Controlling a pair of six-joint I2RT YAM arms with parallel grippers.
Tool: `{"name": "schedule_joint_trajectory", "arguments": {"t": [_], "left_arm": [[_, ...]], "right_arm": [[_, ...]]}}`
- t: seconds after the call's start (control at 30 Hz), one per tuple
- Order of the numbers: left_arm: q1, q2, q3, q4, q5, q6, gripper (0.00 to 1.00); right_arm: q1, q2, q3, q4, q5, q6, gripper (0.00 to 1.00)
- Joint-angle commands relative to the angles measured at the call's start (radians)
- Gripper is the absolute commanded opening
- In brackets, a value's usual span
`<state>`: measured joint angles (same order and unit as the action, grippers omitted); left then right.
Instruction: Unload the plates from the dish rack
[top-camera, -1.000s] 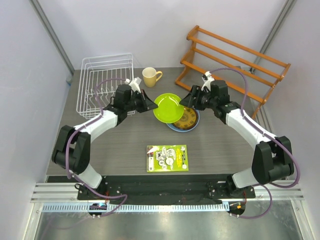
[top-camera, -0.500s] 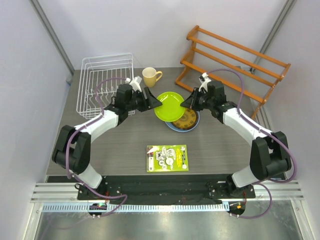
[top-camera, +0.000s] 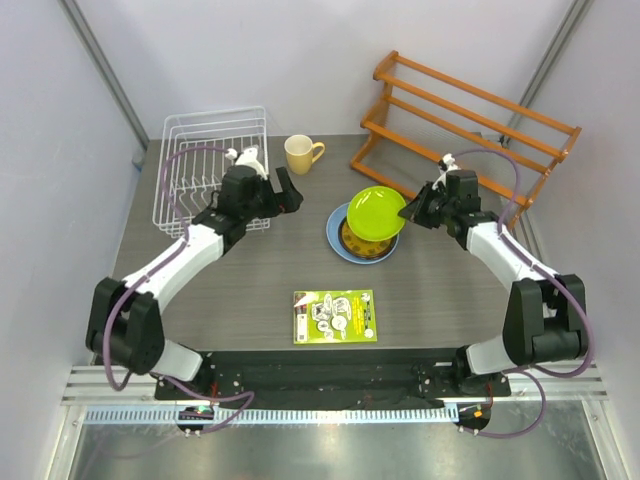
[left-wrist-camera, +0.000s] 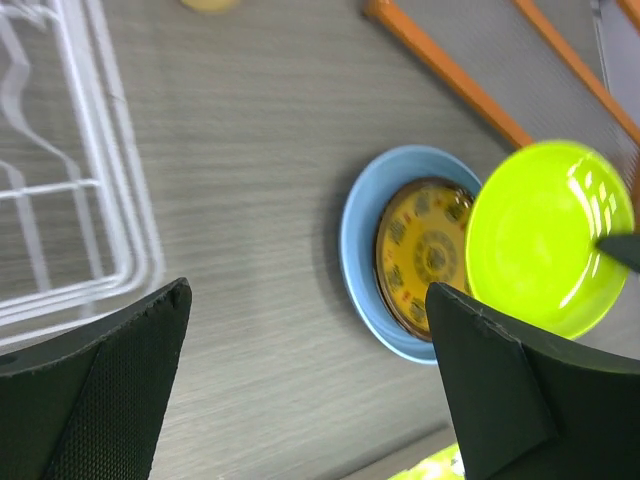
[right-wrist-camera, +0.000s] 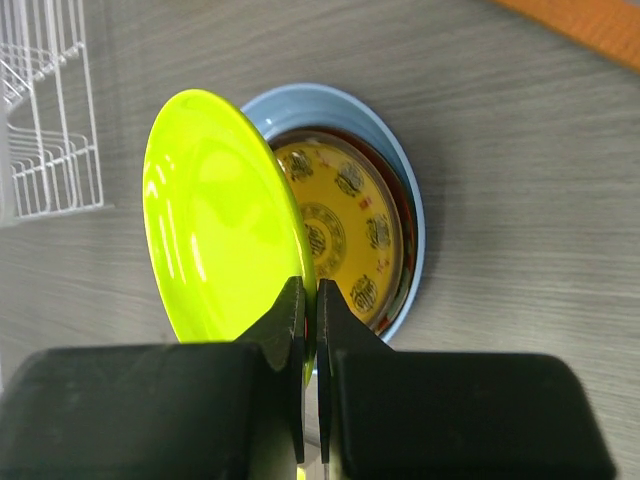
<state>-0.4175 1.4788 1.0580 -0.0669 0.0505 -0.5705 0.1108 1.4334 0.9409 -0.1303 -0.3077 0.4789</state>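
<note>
My right gripper (top-camera: 410, 212) (right-wrist-camera: 310, 292) is shut on the rim of the lime green plate (top-camera: 376, 211) (right-wrist-camera: 215, 220), holding it tilted on edge above the stack. That stack lies flat on the table: a light blue plate (top-camera: 336, 236) (right-wrist-camera: 405, 180) at the bottom, a dark red one (right-wrist-camera: 401, 222) showing only as a rim, and the yellow patterned one (top-camera: 362, 243) (left-wrist-camera: 425, 250) on top. Beside the white wire dish rack (top-camera: 205, 165) (left-wrist-camera: 60, 200), my left gripper (top-camera: 286, 190) (left-wrist-camera: 308, 290) stands open with nothing between its fingers. No plates show in the rack.
A yellow mug (top-camera: 300, 153) stands behind the left gripper, between the two racks. An orange wooden slatted rack (top-camera: 470, 120) fills the back right. A green printed leaflet (top-camera: 334, 316) lies near the front edge of the table.
The left gripper opened, released the lime green plate and drew back toward the dish rack. The right gripper shut on the plate's rim and carried it right, over the stack.
</note>
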Motion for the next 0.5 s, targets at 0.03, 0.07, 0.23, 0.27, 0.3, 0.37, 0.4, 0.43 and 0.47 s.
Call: {"name": "schedule_joint_trajectory", "arguments": {"t": [0.03,0.07,0.23,0.27,0.3,0.37,0.4,0.43,0.47], "left_arm": [[0.0,-0.139,-0.021,-0.039,-0.231,0.099,0.99],[0.0,-0.156,-0.024,-0.045,-0.253,0.107,1.0],[0.0,-0.247,-0.055,-0.068,-0.33,0.144,0.99],[0.0,-0.256,-0.061,-0.071,-0.343,0.147,0.99],[0.0,-0.268,-0.072,-0.07,-0.353,0.147,0.99],[0.0,-0.298,-0.081,-0.067,-0.371,0.152,0.99],[0.0,-0.305,-0.085,-0.067,-0.374,0.156,0.99],[0.0,-0.314,-0.089,-0.067,-0.376,0.158,0.99],[0.0,-0.318,-0.089,-0.068,-0.376,0.162,0.99]], "right_arm": [[0.001,0.054,-0.001,0.009,-0.018,-0.039,0.01],[0.0,0.067,-0.001,0.011,-0.016,-0.042,0.01],[0.0,0.131,0.018,0.034,-0.031,-0.049,0.01],[0.0,0.149,0.019,0.038,-0.036,-0.051,0.01],[0.0,0.16,0.022,0.041,-0.041,-0.049,0.01],[0.0,0.174,0.029,0.06,-0.057,-0.048,0.01],[0.0,0.194,0.032,0.066,-0.062,-0.046,0.01],[0.0,0.202,0.038,0.073,-0.077,-0.042,0.01],[0.0,0.214,0.042,0.075,-0.085,-0.04,0.02]]}}
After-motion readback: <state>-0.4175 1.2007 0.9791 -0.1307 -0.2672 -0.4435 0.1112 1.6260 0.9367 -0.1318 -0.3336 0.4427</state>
